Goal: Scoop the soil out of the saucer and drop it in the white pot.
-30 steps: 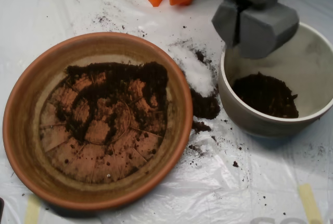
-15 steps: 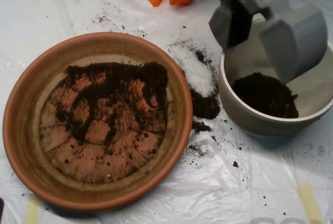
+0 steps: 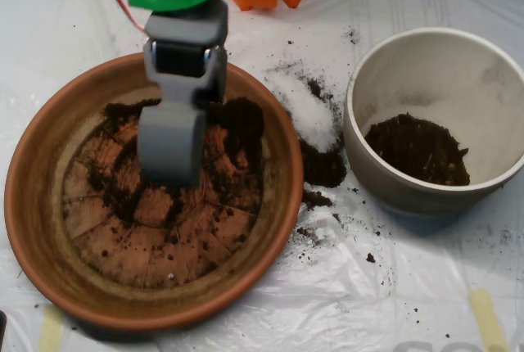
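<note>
Brightness: even, fairly bright, soft overall.
Glare: white sheen on the plastic sheet [image 3: 344, 303] below the white pot [image 3: 438, 119].
Shadows: soft, dark band under the saucer [image 3: 49, 229] lower rim; bluish shade beneath the white pot.
Sharpness: mildly soft, grainy; soil [image 3: 417, 149] detail smeared.

grey tool [image 3: 170, 173] hangs above the soil in the saucer [image 3: 49, 229]; white pot [image 3: 385, 184] at right.
</note>
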{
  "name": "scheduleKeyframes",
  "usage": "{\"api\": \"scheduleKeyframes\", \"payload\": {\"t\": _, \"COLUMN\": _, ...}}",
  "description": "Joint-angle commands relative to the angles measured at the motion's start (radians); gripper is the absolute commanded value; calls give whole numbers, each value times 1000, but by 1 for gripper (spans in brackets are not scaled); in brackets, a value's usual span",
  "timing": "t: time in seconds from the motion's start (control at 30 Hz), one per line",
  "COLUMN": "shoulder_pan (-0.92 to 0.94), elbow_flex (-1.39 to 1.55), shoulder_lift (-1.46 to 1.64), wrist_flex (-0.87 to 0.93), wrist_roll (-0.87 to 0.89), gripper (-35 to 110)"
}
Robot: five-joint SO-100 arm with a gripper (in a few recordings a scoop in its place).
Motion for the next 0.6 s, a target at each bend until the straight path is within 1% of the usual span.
{"api": "scheduleKeyframes", "payload": {"t": 0.0, "shoulder_pan": 97, "elbow_flex": 78, "shoulder_lift": -5, "wrist_flex": -83, "wrist_roll": -43, "gripper": 47}}
{"api": "scheduleKeyframes", "payload": {"t": 0.23, "shoulder_pan": 183, "elbow_flex": 207, "shoulder_lift": -84, "wrist_flex": -224, "wrist_roll": -84, "gripper": 54}}
{"api": "scheduleKeyframes", "payload": {"t": 0.4, "shoulder_pan": 206, "elbow_flex": 181, "shoulder_lift": -152, "wrist_flex": -202, "wrist_roll": -106, "gripper": 60}}
{"api": "scheduleKeyframes", "payload": {"t": 0.57, "shoulder_pan": 224, "elbow_flex": 169, "shoulder_lift": -221, "wrist_flex": -186, "wrist_roll": -132, "gripper": 63}}
